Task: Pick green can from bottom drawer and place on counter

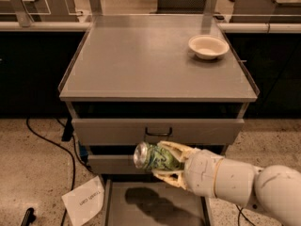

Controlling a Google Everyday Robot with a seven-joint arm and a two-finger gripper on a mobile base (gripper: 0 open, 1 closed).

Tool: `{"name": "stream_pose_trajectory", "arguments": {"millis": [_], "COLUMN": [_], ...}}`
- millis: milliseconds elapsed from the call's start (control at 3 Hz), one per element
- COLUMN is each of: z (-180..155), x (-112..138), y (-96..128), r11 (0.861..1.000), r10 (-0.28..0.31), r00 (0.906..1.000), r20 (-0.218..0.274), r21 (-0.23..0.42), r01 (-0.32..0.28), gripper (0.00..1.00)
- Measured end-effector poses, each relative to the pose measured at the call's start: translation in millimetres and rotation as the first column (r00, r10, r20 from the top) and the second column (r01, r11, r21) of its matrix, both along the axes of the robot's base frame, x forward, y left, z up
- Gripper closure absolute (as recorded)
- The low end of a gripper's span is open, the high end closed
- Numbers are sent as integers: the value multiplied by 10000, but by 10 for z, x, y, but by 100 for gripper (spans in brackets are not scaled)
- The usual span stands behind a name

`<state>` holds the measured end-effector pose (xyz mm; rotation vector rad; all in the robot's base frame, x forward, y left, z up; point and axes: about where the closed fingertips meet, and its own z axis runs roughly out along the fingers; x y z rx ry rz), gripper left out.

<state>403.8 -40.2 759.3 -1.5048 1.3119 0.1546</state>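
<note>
The green can [153, 156] is a shiny dented drink can lying on its side, its silver end facing left. My gripper [164, 163] is shut on it, one cream finger above and one below. It hangs in front of the lower handled drawer, above the open bottom drawer [186, 206], whose flat grey floor shows the can's shadow. The white arm comes in from the lower right. The counter [141, 60] is the wide grey top above.
A white bowl [208, 46] stands on the counter at the back right. The upper drawer has a dark handle [158, 133]. A paper sheet [83, 201] and a black cable [51, 147] lie on the speckled floor to the left.
</note>
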Motion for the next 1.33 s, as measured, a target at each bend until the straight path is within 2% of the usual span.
{"name": "stream_pose_trajectory", "arguments": {"millis": [333, 667, 1000, 1333], "z": [666, 1182, 1627, 1624], "x": [115, 323, 625, 623], "y": [11, 10, 40, 46], "r11": [9991, 9975, 9946, 9948], "r10": [-144, -374, -747, -723], "r00": [9922, 9783, 9632, 9640], "r20": [1242, 2039, 2580, 2559], "r21": [-371, -519, -508, -513], "r01": [191, 489, 908, 882], "gripper": [100, 100, 100, 100]}}
